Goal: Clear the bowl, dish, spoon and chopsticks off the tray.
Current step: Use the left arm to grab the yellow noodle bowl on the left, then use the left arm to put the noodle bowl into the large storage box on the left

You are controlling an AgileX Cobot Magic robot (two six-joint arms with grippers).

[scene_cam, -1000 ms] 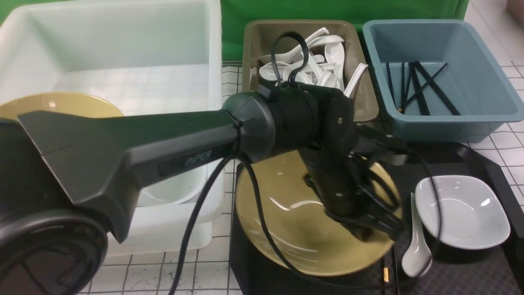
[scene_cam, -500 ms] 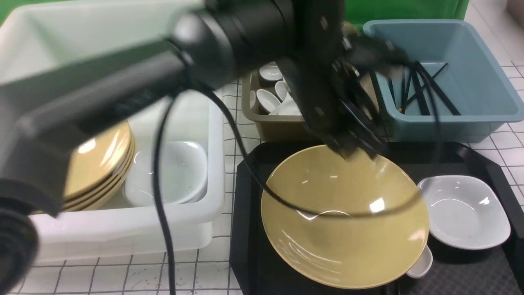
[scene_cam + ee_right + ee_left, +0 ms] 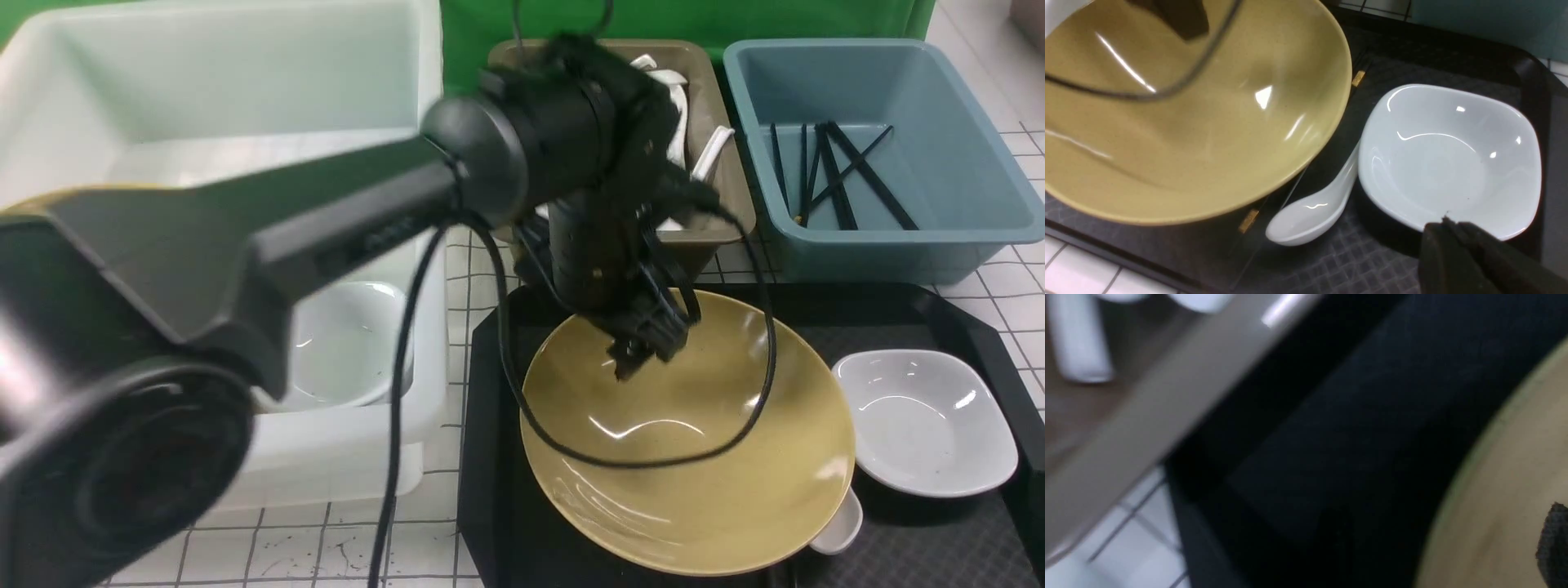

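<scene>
The yellow bowl (image 3: 694,465) sits on the black tray (image 3: 963,314), with the white dish (image 3: 927,420) to its right. The spoon (image 3: 1310,212) lies between them, its scoop poking out under the bowl's rim (image 3: 845,523). The chopsticks (image 3: 1248,220) lie under the bowl; only gold bands and thin stretches show. My left gripper (image 3: 645,355) hangs over the bowl's far-left rim and looks open; one finger (image 3: 1555,539) is over the bowl's inside (image 3: 1502,490). My right gripper (image 3: 1447,228) is shut and empty above the dish's edge (image 3: 1449,159); it is out of the front view.
A white tub (image 3: 245,163) on the left holds white dishes (image 3: 343,343). An olive bin (image 3: 718,216) of spoons and a blue bin (image 3: 898,241) with black chopsticks stand behind the tray. My left arm's cable (image 3: 763,327) loops over the bowl.
The bowl slid right over the spoon. My left arm swung up and back, then came down again to the bowl's far-left rim.
</scene>
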